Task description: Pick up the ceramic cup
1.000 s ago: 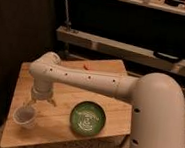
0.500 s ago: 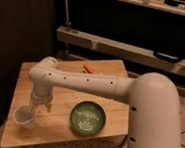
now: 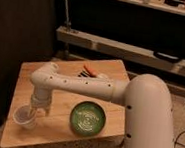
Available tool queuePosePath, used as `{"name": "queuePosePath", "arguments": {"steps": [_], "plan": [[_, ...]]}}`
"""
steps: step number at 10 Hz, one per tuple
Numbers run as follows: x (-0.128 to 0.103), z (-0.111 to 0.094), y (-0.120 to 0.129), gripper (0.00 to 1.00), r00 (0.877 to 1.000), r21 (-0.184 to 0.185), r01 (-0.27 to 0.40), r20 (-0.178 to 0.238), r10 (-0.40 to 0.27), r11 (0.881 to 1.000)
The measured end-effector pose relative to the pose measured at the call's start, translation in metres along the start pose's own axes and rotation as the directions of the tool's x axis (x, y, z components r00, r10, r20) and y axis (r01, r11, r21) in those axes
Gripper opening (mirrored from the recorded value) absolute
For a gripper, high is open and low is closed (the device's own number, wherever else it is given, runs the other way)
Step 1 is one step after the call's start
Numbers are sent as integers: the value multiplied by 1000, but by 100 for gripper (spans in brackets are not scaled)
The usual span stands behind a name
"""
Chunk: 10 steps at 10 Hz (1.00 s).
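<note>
The ceramic cup point(image 3: 24, 117) is a small white round cup standing near the front left corner of the wooden table point(image 3: 28, 76). My white arm reaches across the table from the right, and its gripper point(image 3: 33, 110) hangs down right over the cup's right rim, overlapping its top. A wide green bowl point(image 3: 87, 118) with a pale pattern sits on the table to the right of the cup, apart from it.
A small orange object point(image 3: 89, 68) and a dark striped item point(image 3: 84, 74) lie at the table's back, partly behind my arm. A dark cabinet point(image 3: 14, 39) stands to the left, and a low shelf point(image 3: 124, 48) runs along the back wall.
My gripper has moved down from above the cup until it reaches its rim. The cup and bowl have not moved.
</note>
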State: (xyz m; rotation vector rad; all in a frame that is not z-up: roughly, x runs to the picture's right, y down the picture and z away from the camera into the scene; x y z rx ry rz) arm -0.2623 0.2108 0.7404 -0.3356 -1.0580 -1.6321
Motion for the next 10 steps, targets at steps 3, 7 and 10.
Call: {"name": "queuePosePath", "arguments": {"steps": [3, 7, 10], "plan": [[9, 4, -14, 26, 1000, 35, -25, -11, 25, 999], [12, -67, -27, 0, 991, 182, -92, -83, 108, 979], [10, -146, -35, 0, 980, 385, -126, -91, 174, 914]]}}
